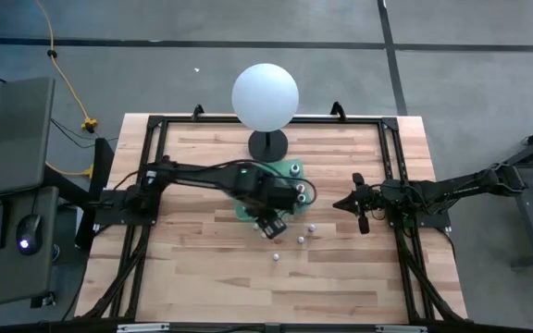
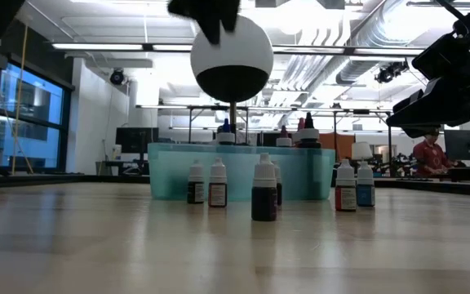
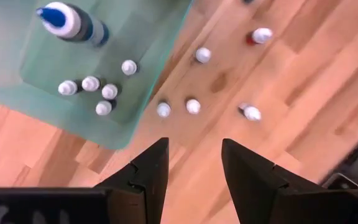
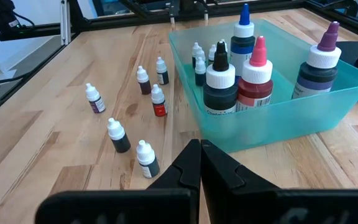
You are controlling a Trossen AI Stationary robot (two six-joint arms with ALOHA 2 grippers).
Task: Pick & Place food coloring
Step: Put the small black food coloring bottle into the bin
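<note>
Several tiny food coloring bottles (image 3: pixel 193 106) with white caps stand loose on the wooden table, just outside the near right corner of a teal bin (image 3: pixel 39 68); the right wrist view (image 4: pixel 158 102) and the low view (image 2: pixel 264 192) show them too. More tiny bottles (image 3: pixel 91 83) stand inside the bin beside larger bottles (image 4: pixel 220 87). My left gripper (image 3: pixel 194 165) hovers open above the loose bottles and the bin's edge, pointing down, holding nothing. My right gripper (image 4: pixel 201 158) is shut, held off the table to the right of the bin, and touches nothing.
A big white sphere on a black stand (image 1: pixel 265 96) is behind the bin near the table's far edge. A black frame (image 1: pixel 155 129) borders the table. Bare wood lies toward the near edge (image 1: pixel 248 287). Across the room a person (image 2: pixel 427 155) sits.
</note>
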